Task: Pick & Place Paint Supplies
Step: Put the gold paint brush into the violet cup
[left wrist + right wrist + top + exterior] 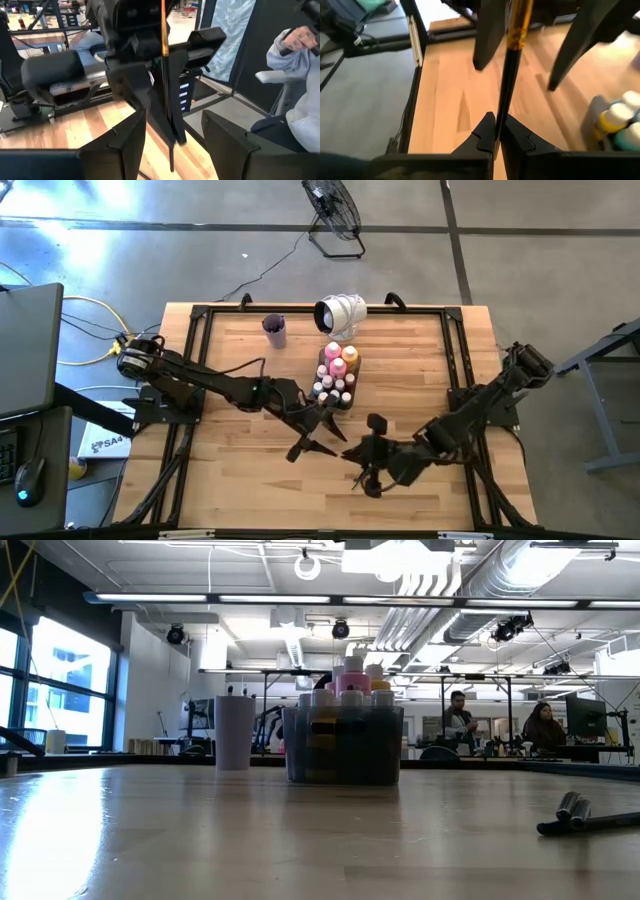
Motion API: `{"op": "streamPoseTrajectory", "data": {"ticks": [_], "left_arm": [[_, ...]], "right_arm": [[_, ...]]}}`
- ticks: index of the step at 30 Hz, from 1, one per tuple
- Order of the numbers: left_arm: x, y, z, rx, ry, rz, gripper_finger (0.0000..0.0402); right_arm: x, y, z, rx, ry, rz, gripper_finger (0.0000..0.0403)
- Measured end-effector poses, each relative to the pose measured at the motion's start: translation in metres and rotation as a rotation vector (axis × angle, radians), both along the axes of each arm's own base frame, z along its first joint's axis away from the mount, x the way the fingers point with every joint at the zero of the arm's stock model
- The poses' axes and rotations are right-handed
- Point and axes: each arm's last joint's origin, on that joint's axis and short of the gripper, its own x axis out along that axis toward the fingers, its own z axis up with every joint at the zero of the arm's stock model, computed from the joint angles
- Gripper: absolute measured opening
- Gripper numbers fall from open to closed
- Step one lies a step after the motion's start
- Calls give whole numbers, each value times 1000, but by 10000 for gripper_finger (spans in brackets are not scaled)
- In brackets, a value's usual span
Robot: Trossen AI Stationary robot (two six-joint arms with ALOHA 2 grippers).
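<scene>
Starting from the left of the high view, the left arm was stretched across the table (230,480) toward the middle, with its gripper (312,432) high over the wood just in front of the tray (322,372). In the left wrist view its fingers (122,145) were spread well apart with nothing pinched between them. Straight ahead of them a brush (164,30), gold ferrule and all, was seen standing upright in the other arm's jaws.

A bit further back, the purple cup (274,330) was parked near the far edge, well apart from both arms. Just right of it the tray was packed with bottles (334,363): pink and orange ones at the back, tiny white-capped ones at the front. From the low view the same cluster (345,700) was seen sticking up above the tray wall (300,755), with the cup (234,732) off to its left. A couple of dark brush ends (575,810) were also spotted lying flat on the table at the right of that view.

Over on the right, the right gripper (366,472) was held near the front middle of the table, close to the left one. Its fingers (482,135) were clamped tight on the brush's dark handle (507,85), so the brush was up off the table, between the two grippers and gripped only by the right one. The capped bottles (615,120) were visible off to one side in that wrist view.
</scene>
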Motion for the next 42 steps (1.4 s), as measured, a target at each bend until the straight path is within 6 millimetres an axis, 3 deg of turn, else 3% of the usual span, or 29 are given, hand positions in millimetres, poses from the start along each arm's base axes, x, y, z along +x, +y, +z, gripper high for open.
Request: {"op": "streamPoseTrajectory", "data": {"ticks": [8, 25, 36, 42], "left_arm": [[1, -1, 4, -37, -34, -2, 190], [1, -4, 10, -65, -94, 48, 190], [17, -7, -6, -94, -92, 48, 190], [17, -7, -3, -101, -131, 47, 150]], "right_arm": [[15, -11, -9, 18, 39, 0, 5], [20, -20, -10, 16, 45, -11, 5], [20, -22, -10, 8, 52, -11, 4], [20, -22, -10, 9, 54, -14, 4]]}}
